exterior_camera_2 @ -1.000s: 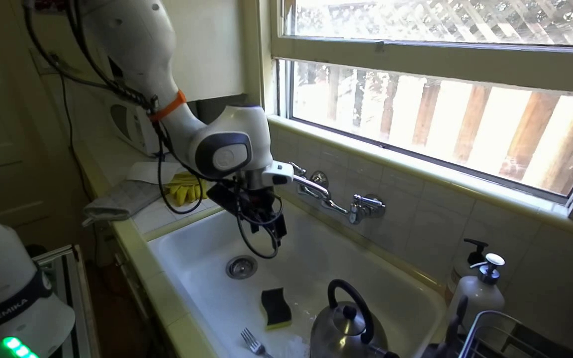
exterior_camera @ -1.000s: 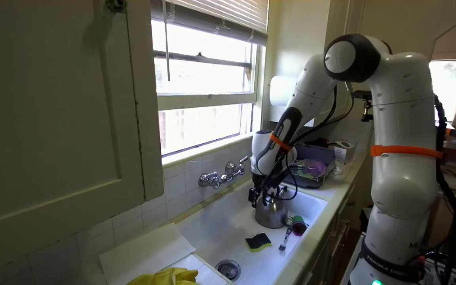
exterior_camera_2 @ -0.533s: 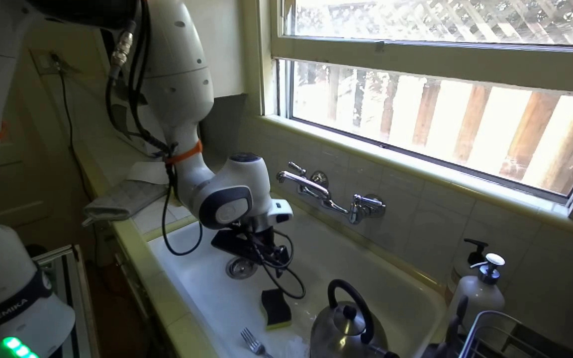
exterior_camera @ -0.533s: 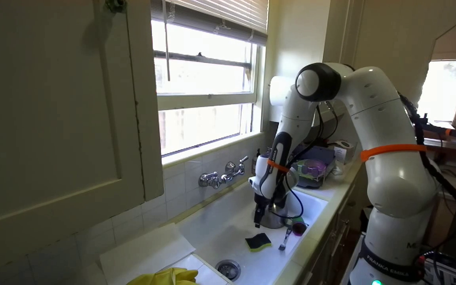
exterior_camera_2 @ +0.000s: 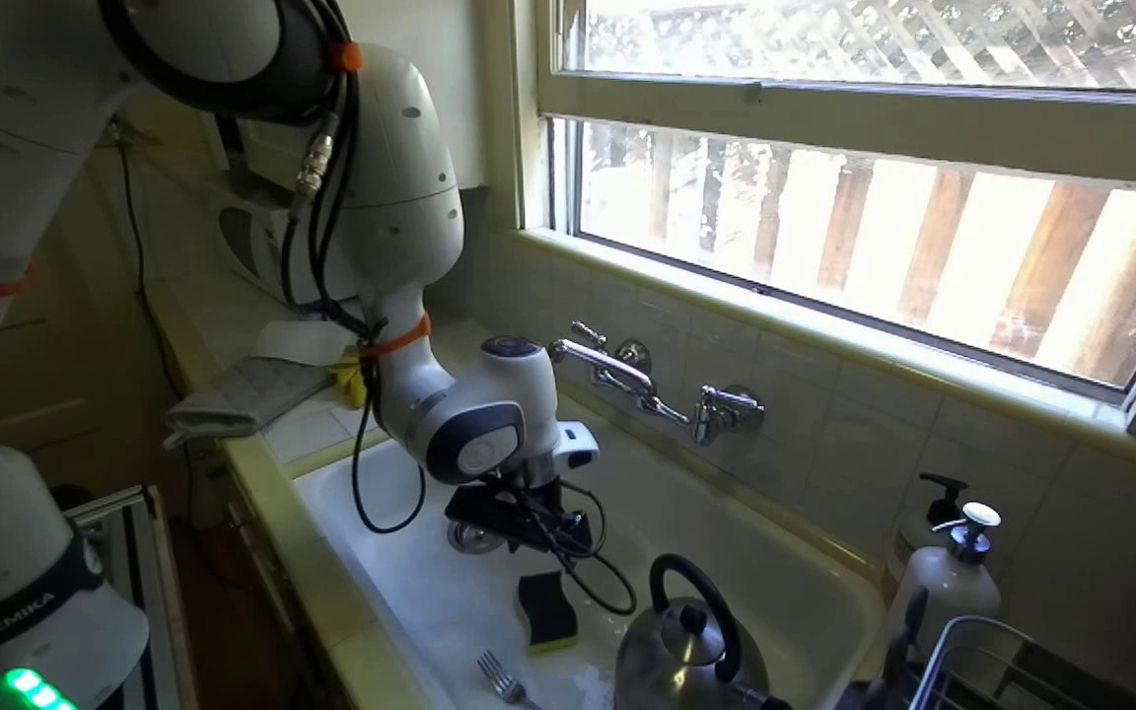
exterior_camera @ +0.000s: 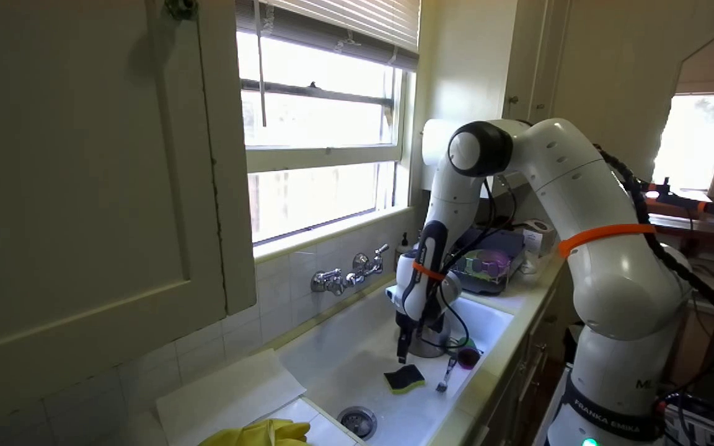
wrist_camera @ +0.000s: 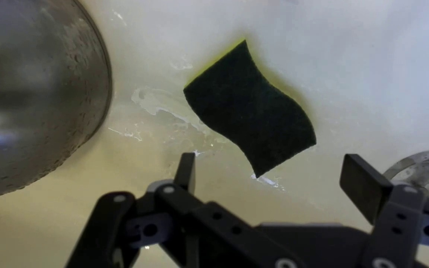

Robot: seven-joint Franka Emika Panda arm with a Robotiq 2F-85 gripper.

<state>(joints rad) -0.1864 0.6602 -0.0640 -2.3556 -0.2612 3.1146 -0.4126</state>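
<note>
Fingers point(wrist_camera: 365, 186): spread wide; near the stovetop kettle point(wrist_camera: 43, 93);
Scouring sponge point(wrist_camera: 250, 108): dark side up; near the kettle, not touching;
Fork point(exterior_camera_2: 506, 685): near the kettle;
Sink point(exterior_camera_2: 686, 513): beneath kettle, sponge and fork

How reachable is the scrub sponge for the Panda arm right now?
Likely yes: the open gripper hangs near the scrub sponge, with nothing seen between them; the steel kettle stands apart.

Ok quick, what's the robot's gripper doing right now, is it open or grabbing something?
The gripper is open, holding nothing; the sponge lies loose in the sink.
</note>
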